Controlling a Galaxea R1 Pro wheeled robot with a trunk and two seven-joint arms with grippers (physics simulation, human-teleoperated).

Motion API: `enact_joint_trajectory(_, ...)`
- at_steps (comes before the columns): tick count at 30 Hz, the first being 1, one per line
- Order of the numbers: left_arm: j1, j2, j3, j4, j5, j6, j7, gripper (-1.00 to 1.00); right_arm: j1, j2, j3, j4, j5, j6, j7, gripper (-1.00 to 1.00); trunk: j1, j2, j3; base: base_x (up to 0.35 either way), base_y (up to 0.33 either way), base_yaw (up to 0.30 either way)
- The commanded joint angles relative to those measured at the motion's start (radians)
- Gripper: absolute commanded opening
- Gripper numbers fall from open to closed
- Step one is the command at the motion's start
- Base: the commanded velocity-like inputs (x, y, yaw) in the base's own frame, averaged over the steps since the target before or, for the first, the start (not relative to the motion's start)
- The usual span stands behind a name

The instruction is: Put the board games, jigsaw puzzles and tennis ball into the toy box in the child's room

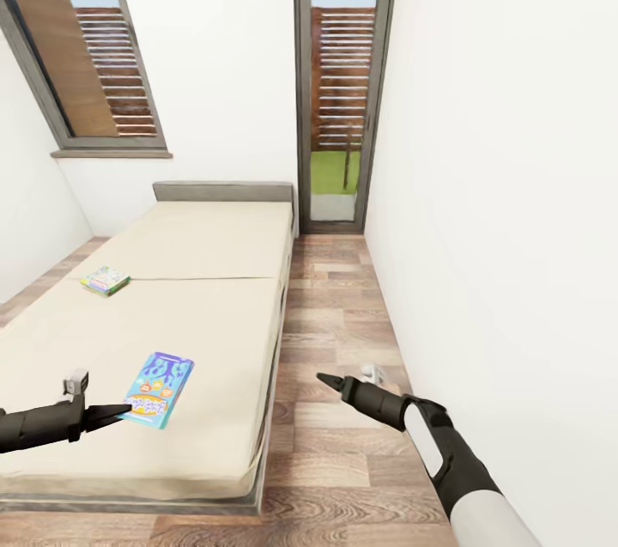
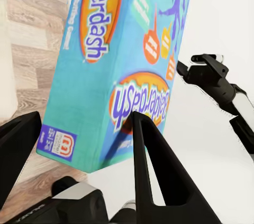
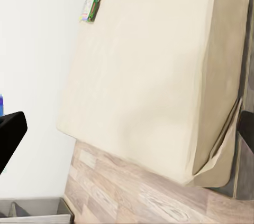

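Home bedroom, low bed with beige mattress, one board game box on it, another in the left gripper, wood plank floor, white walls, window, glass door

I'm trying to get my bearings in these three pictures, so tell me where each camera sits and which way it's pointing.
Head view: from the robot's head, looking forward and down over the bed, two board games and the glass door; both arms show.
Left wrist view: near the left pincer, looking along its fingers at the blue board game between them; the right arm shows beyond.
Right wrist view: near the right pincer, facing the bed; dark finger edges show.
Shared: head and right wrist views both show the green board game.
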Motion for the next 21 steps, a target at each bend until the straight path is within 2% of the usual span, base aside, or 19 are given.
enact_joint_trajectory(1,-0.001,0.004,0.0,0.001,0.0,0.011,-0.004,-1.0,0.002,0.001,-0.004,-0.013,-0.004,0.008,0.003,1.0,-0.004,0.007,0.003,0.0,0.0,0.243)
enact_joint_trajectory(11,-0.001,0.023,0.001,0.001,0.002,0.011,-0.004,-1.0,0.007,0.002,-0.002,-0.045,-0.004,0.009,-0.001,1.0,-0.042,0.077,0.042,0.0,0.0,0.258)
enact_joint_trajectory(21,-0.001,0.029,0.003,0.001,0.007,0.011,-0.004,-1.0,0.007,0.002,-0.002,-0.046,-0.005,0.008,-0.005,1.0,-0.081,0.147,0.082,0.0,0.0,0.262)
